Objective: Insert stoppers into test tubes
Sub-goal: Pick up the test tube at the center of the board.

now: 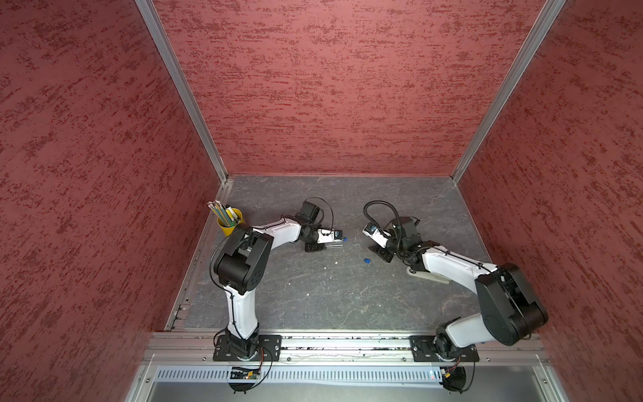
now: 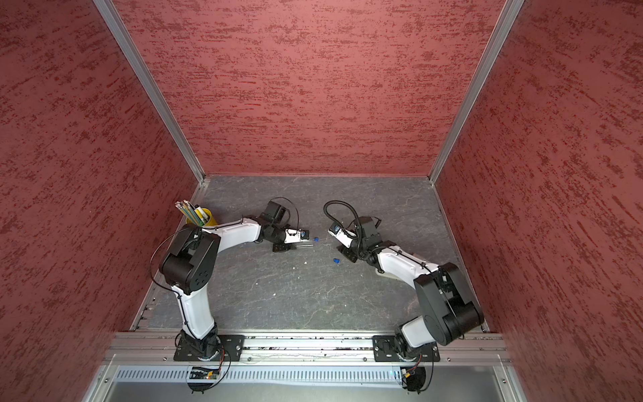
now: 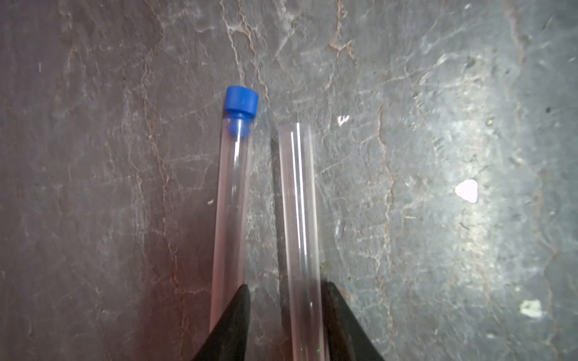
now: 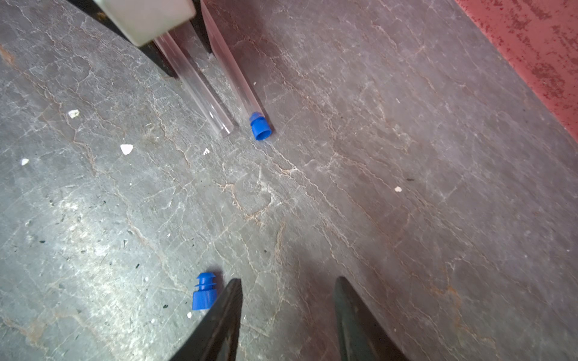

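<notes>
Through the left wrist camera, the capped test tube (image 3: 233, 203) and the open test tube (image 3: 300, 203) both ran off the frame's edge, so I could not see their closed ends. The left gripper (image 3: 286, 284) showed only two dark fingertips, likewise cut off. I could not tell whether they pinched the open test tube. In the right wrist camera, a pale housing (image 4: 147, 18) hid the tubes' far lengths. In both top views the open test tube (image 1: 334, 245) was a faint sliver, barely legible.
</notes>
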`<action>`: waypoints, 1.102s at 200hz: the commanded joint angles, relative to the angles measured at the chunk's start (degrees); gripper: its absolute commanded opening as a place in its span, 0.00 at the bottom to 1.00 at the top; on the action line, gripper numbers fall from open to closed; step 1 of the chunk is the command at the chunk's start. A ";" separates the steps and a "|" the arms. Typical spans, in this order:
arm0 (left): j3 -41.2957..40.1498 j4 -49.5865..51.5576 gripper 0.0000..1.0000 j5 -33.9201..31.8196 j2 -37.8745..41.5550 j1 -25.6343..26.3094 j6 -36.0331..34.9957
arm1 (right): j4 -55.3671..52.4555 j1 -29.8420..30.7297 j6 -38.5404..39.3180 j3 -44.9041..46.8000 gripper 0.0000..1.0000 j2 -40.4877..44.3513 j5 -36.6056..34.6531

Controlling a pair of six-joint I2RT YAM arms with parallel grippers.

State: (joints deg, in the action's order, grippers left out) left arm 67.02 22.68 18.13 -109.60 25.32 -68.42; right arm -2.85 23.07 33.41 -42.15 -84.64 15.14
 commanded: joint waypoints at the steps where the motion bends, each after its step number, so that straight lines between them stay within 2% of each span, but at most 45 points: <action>1: 0.85 0.94 0.40 1.23 -0.66 -0.27 -0.74 | 0.21 -0.14 0.17 0.61 0.50 0.05 -0.90; 153: 1.78 4.96 0.31 1.81 -0.91 -0.27 -1.38 | -0.84 -0.13 -0.05 1.03 0.50 0.09 -0.69; 220: 1.90 5.61 0.22 2.00 -1.20 -0.45 -1.50 | -3.80 0.30 -1.17 1.88 0.50 1.07 1.14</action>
State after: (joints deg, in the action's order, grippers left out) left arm 68.16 27.16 19.09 -109.60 25.17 -69.32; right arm -4.80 23.09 33.26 -40.75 -84.64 14.96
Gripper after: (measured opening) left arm 0.236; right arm 0.502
